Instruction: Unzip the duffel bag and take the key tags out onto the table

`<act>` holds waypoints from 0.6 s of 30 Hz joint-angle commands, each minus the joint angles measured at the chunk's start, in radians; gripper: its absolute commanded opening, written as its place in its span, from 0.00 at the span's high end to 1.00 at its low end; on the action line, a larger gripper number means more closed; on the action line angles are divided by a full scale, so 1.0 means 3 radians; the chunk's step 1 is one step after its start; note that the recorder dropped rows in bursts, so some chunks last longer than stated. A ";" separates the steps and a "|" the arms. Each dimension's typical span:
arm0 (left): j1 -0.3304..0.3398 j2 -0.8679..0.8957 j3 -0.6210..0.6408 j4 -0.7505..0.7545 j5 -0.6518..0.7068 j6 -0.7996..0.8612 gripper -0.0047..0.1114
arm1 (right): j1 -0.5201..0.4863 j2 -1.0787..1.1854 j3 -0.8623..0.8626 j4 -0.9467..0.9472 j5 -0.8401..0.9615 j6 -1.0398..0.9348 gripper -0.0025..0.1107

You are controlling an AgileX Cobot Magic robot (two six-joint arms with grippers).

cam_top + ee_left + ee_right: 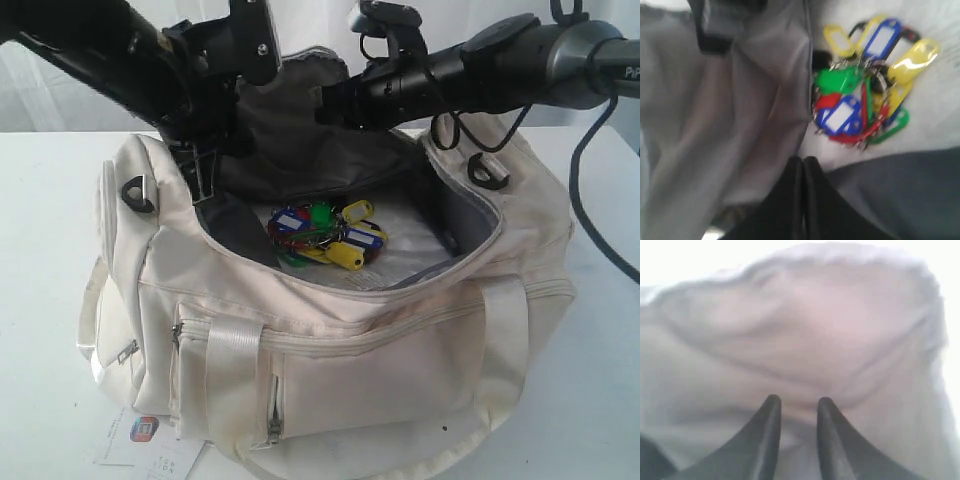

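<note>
Cream fabric duffel bag (pixel 400 370) is unzipped, coloured plastic key tags (pixel 325 235) exposed; left gripper (pixel 201 178) closed at their 10 o'clock, right gripper (pixel 798 401) parted at 1 o'clock, so next: fold the bag's flap aside.

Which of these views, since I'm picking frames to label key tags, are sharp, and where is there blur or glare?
Exterior view: sharp; the key tags read clearly inside the duffel bag, backdrop washed out. Left wrist view: smeared by blur, tag colours distinct, glare on a yellow one; left pincer out of focus. Right wrist view: soft, bag fabric overexposed, right pincer a dark blur.
</note>
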State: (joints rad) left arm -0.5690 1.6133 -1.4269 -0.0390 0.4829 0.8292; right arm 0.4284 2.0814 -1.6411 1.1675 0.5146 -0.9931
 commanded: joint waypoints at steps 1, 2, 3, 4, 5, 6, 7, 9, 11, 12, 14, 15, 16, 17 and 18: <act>0.0307 0.0110 0.0128 0.0162 -0.0379 -0.0162 0.96 | -0.0105 -0.0126 -0.0048 0.0029 -0.0254 0.0107 0.76; 0.0369 0.0141 0.0137 0.0162 -0.0493 -0.0162 0.96 | -0.0112 -0.0145 -0.0048 0.0029 -0.0235 0.0106 0.76; 0.0476 0.0246 0.0135 0.0162 -0.0786 -0.0156 0.96 | -0.0133 -0.0207 -0.0048 0.0020 -0.0161 0.0106 0.76; 0.0517 0.0307 0.0135 0.0162 -0.0949 -0.0156 0.96 | -0.0135 -0.0247 -0.0048 0.0011 -0.0116 0.0106 0.76; 0.0564 0.0442 0.0135 0.0162 -0.1222 -0.0156 0.96 | -0.0135 -0.0346 -0.0048 -0.0037 0.0014 0.0106 0.76; 0.0577 0.0515 0.0135 0.0162 -0.1396 -0.0156 0.96 | -0.0135 -0.0398 -0.0048 -0.0071 0.0102 0.0106 0.76; 0.0577 0.0640 0.0135 0.0162 -0.1706 -0.0149 0.96 | -0.0135 -0.0491 -0.0048 -0.0118 0.0305 0.0106 0.76; 0.0577 0.0774 0.0135 0.0162 -0.2229 -0.0142 0.96 | -0.0135 -0.0636 -0.0048 -0.0316 0.0657 0.0106 0.76; 0.0577 0.0860 0.0135 0.0162 -0.2753 -0.0134 0.96 | -0.0135 -0.0760 -0.0048 -0.0613 0.0943 0.0106 0.76; 0.0577 0.0861 0.0135 0.0162 -0.2861 -0.0134 0.96 | -0.0135 -0.0823 -0.0048 -0.0814 0.1061 0.0203 0.76; 0.0577 0.0805 0.0135 0.0162 -0.2814 -0.0107 0.96 | -0.0135 -0.0931 -0.0048 -0.1227 0.1085 0.0547 0.76; 0.0577 0.0743 0.0135 0.0162 -0.2770 -0.0085 0.96 | -0.0135 -0.0964 -0.0048 -0.1388 0.1085 0.0661 0.76; 0.0577 0.0640 0.0135 0.0156 -0.2704 -0.0085 0.96 | -0.0135 -0.1000 -0.0041 -0.1530 0.1085 0.0780 0.76; 0.0577 0.0576 0.0135 0.0130 -0.2655 -0.0085 0.96 | -0.0135 -0.1017 -0.0041 -0.1588 0.1085 0.0821 0.76; 0.0577 0.0500 0.0135 0.0130 -0.2601 -0.0085 0.96 | -0.0135 -0.1042 -0.0041 -0.1663 0.1091 0.0880 0.76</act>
State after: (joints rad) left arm -0.3972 1.8313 -1.3897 0.0169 -0.3287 0.8016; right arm 0.3912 1.7925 -1.6514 0.7311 0.8324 -0.7827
